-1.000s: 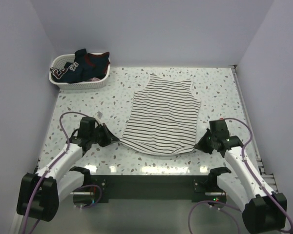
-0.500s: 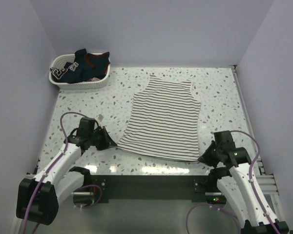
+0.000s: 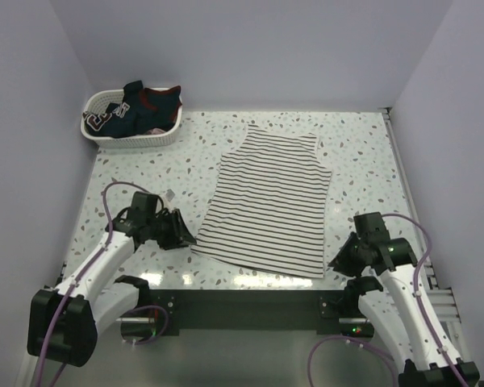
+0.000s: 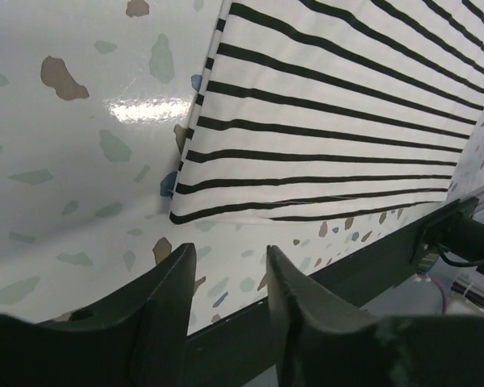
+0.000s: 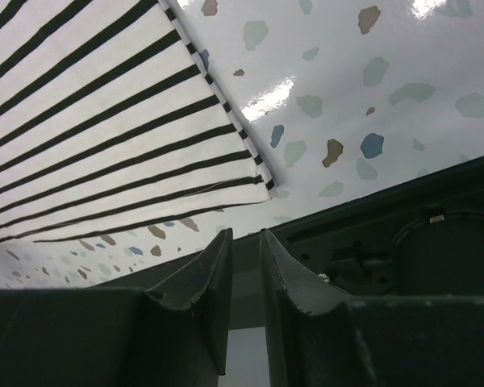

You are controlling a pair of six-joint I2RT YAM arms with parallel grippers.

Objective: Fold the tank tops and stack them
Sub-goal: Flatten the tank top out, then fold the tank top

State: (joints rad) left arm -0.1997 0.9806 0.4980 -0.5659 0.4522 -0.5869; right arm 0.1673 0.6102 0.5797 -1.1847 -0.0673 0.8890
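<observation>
The white tank top with thin dark stripes [image 3: 268, 201] lies flat on the speckled table, neck far, hem near. My left gripper [image 3: 185, 236] sits just off its near left hem corner, open and empty. In the left wrist view the corner of the striped top [image 4: 226, 193] lies ahead of the left gripper [image 4: 230, 251]. My right gripper [image 3: 336, 262] is by the near right corner, its jaws a narrow gap apart and holding nothing. In the right wrist view the striped top [image 5: 105, 137] ends just ahead of the right gripper [image 5: 245, 235]. A dark navy tank top with red trim [image 3: 141, 105] lies in the basket.
A white basket [image 3: 97, 133] holding crumpled clothes stands at the back left corner. The table's dark front rail [image 3: 250, 294] runs right below the hem. Walls close the left, back and right sides.
Both grippers pulled the hem toward the near edge, straightening it, then let go. The left jaws opened partway; the right jaws parted slightly. The right arm drew back toward its base.
</observation>
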